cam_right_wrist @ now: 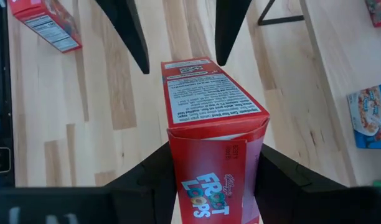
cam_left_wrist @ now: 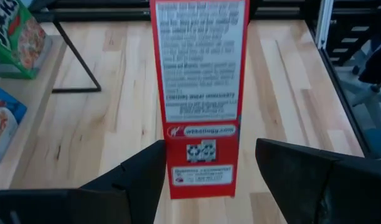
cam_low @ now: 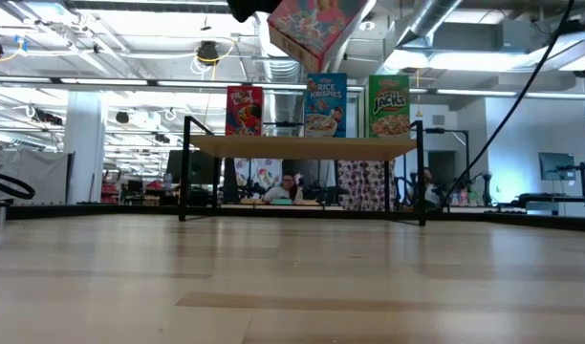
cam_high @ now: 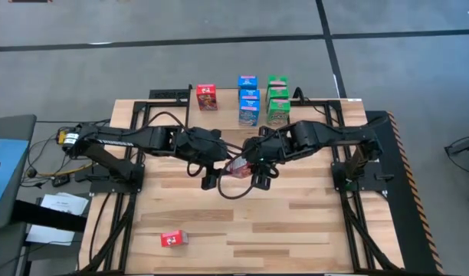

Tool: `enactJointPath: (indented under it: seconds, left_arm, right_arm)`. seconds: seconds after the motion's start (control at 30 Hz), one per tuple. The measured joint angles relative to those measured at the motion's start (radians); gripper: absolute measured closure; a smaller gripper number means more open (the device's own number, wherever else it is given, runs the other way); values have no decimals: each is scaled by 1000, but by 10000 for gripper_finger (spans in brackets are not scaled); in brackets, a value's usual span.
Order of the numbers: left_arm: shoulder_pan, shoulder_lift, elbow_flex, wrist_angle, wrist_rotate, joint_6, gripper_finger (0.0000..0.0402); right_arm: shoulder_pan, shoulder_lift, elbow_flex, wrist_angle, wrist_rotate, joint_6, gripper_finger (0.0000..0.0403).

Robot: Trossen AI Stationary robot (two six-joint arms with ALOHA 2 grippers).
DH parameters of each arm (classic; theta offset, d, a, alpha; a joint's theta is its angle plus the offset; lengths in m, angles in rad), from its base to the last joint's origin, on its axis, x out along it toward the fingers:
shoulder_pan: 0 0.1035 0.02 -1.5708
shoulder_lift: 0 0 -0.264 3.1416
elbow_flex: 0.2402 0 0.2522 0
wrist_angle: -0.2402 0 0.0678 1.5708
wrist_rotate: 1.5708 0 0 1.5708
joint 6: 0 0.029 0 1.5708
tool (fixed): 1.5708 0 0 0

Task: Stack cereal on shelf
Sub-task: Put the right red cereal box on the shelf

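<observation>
- Mid-table, high above the wood, a red cereal box [cam_right_wrist: 212,143] hangs in the air between the 2 arms; this looks like a handover.
- The right gripper [cam_right_wrist: 212,180] has its 2 fingers pressed against the box's sides at one end, so it is clamped on the red box and carrying it.
- The left gripper [cam_left_wrist: 209,171] faces it from the other side, fingers spread wide around the box's far end with daylight showing on one side; jaws apart, not gripping yet by my read.
- Why hold it like this? Likely so the left arm can take the box at a better angle for standing it upright.
- On the shelf [cam_low: 302,147] the low view shows 3 columns: a red box [cam_low: 244,110], a blue stack [cam_low: 325,105] and a green stack [cam_low: 389,107].
- From above, the blue stack [cam_high: 247,100] and green stack [cam_high: 277,100] look 3 deep, while the red column [cam_high: 207,96] holds just 1.
- So the red column has room, and that is probably where the carried box is headed.
- 1 more red box [cam_high: 173,239] lies flat near the table's front edge, well apart from everything, waiting its turn.
- Risk to watch: if the right fingers let go before the left ones close, the box drops.
</observation>
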Motion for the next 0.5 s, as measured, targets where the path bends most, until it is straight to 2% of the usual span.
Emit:
enactJointPath:
  seconds: [0.5]
  left_arm:
    - [0,3,0,2,-9,-15,168]
  right_arm:
    - [16,0,-1,33,-6,-6,210]
